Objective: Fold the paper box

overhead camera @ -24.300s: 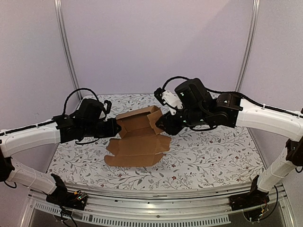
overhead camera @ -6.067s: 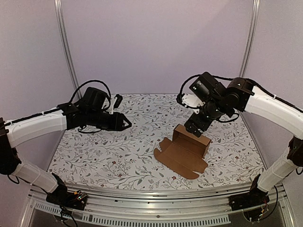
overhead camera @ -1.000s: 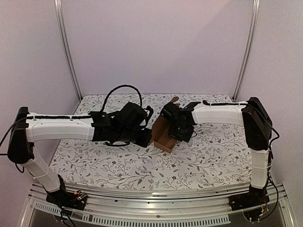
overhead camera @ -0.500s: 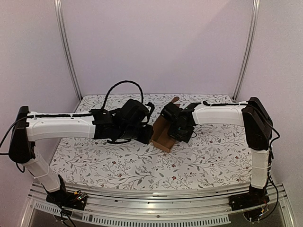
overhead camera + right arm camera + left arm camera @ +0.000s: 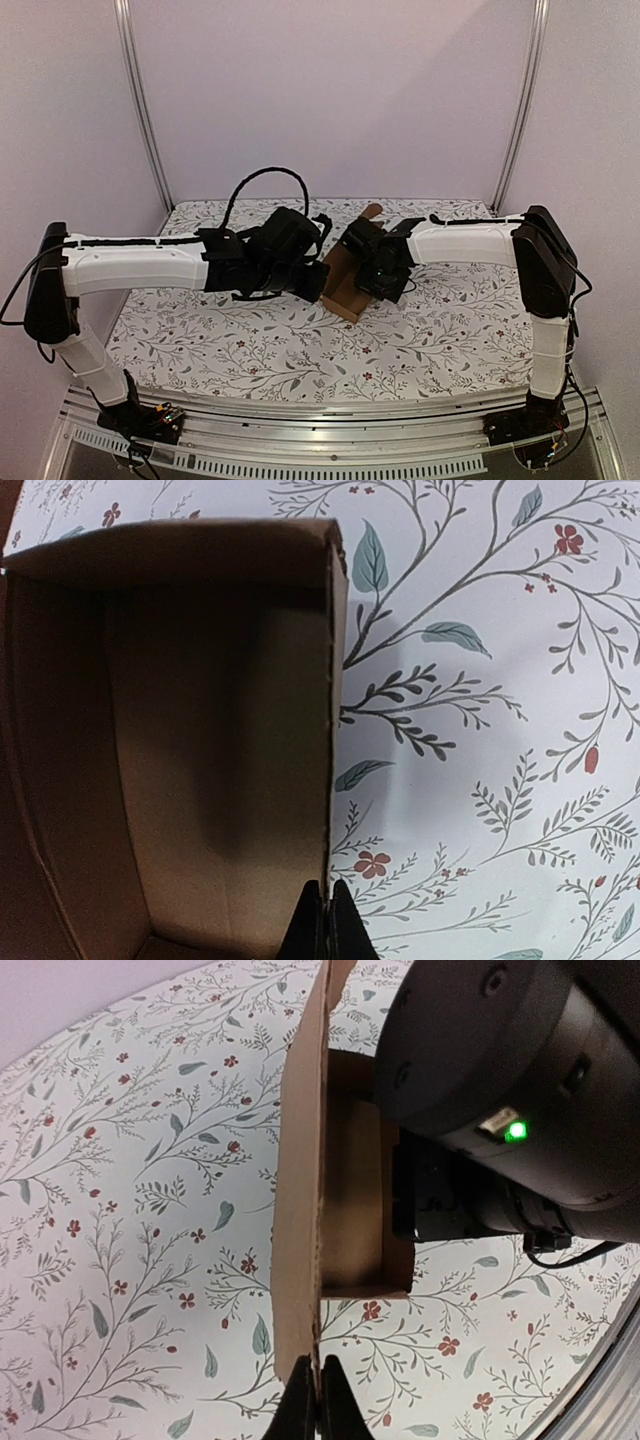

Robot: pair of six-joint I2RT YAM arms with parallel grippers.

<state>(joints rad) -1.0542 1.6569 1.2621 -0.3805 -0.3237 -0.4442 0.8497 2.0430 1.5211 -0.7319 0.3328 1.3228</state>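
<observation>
The paper box [image 5: 345, 280] is a brown cardboard carton standing half folded at the table's middle, between my two grippers. My left gripper [image 5: 318, 281] meets its left side; in the left wrist view the gripper [image 5: 318, 1392] is shut on the edge of the box's upright wall [image 5: 300, 1210]. My right gripper [image 5: 375, 275] is on the box's right side; in the right wrist view the gripper [image 5: 327, 915] is shut on the rim of the box's side wall [image 5: 230, 730], with the open inside of the box to its left.
The table [image 5: 450, 330] has a white cloth printed with leaves and small red flowers. Metal frame posts [image 5: 140, 110] stand at the back corners, and a metal rail [image 5: 320, 445] runs along the near edge. The right arm's black wrist [image 5: 500, 1090] looms close beside the box.
Over the last second the left gripper has moved right, up against the box's left wall. The right gripper and the box have hardly moved. Earlier the box lay flatter and farther right.
</observation>
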